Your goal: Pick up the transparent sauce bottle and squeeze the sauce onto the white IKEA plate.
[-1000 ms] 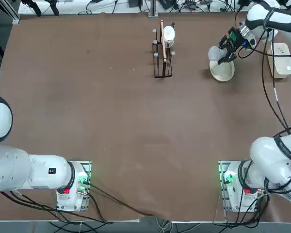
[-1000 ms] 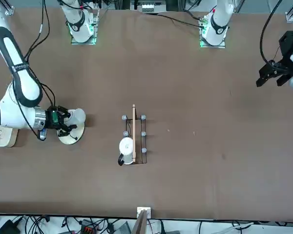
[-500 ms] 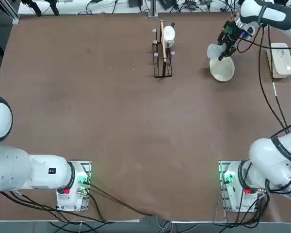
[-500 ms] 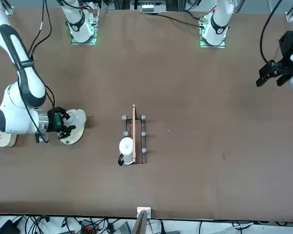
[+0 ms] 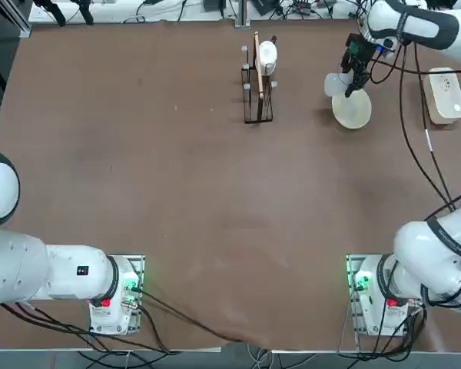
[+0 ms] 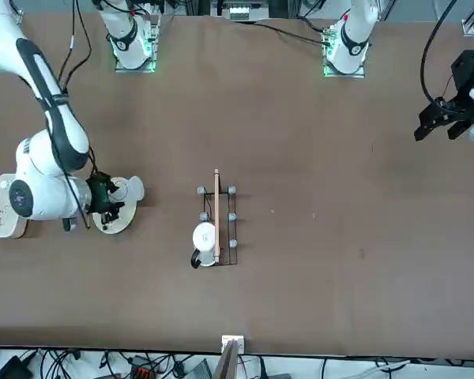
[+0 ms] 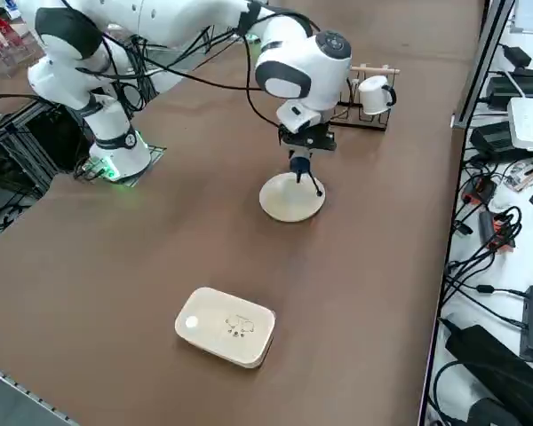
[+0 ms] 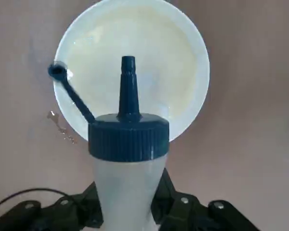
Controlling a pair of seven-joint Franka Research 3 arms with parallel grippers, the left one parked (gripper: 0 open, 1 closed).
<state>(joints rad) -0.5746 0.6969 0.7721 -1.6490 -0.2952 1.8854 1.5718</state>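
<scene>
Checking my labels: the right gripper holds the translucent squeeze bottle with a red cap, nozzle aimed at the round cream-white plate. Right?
Not quite: the cap is dark blue, not red, as the right wrist view shows. The rest holds: the right gripper is shut on the translucent squeeze bottle, its nozzle aimed at the round cream-white plate.

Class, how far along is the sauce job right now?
Done: the right gripper is shut on the bottle, lifted clear of the table. In hand: its nozzle points down at the plate. Left: squeezing; no sauce shows on the plate.
</scene>
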